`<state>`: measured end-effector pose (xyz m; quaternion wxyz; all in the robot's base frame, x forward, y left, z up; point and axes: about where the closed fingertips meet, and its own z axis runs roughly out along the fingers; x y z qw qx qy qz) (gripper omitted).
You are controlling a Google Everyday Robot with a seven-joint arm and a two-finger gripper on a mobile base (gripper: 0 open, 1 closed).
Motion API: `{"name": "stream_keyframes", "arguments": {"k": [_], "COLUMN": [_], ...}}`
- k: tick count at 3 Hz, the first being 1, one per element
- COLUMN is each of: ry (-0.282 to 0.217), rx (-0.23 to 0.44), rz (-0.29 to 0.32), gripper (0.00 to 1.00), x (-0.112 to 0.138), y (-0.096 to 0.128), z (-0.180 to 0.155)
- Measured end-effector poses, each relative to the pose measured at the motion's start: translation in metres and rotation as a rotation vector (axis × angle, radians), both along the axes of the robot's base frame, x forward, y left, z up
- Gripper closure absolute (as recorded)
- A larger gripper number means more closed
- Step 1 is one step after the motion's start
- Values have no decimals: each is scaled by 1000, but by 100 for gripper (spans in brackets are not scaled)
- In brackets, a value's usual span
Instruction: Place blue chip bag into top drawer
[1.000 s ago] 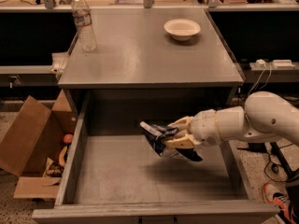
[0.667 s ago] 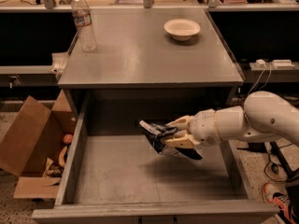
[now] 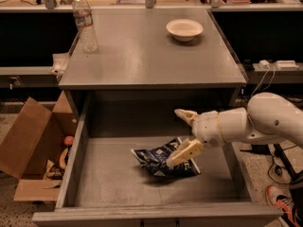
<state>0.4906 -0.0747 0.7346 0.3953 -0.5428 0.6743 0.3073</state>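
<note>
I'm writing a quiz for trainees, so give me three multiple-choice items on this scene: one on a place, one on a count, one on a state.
1. Where is the chip bag? A on the cabinet top; B on the bottom of the open drawer; C on the ground.
2. How many bowls stand on the cabinet top? A one; B two; C three.
3. How is the claw? A shut on the bag; B open, by the bag; C out of sight.
Answers: B, the bag lies inside the drawer; A, a single white bowl stands there; B, its fingers are spread apart.
</note>
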Motion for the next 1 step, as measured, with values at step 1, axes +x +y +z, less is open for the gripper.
{"name": "stream_keyframes", "arguments": {"k": [1], "ry": [0], "rx": [0], "rz": [0], "gripper": [0], "x": [0], "y": [0], "z": [0]}}
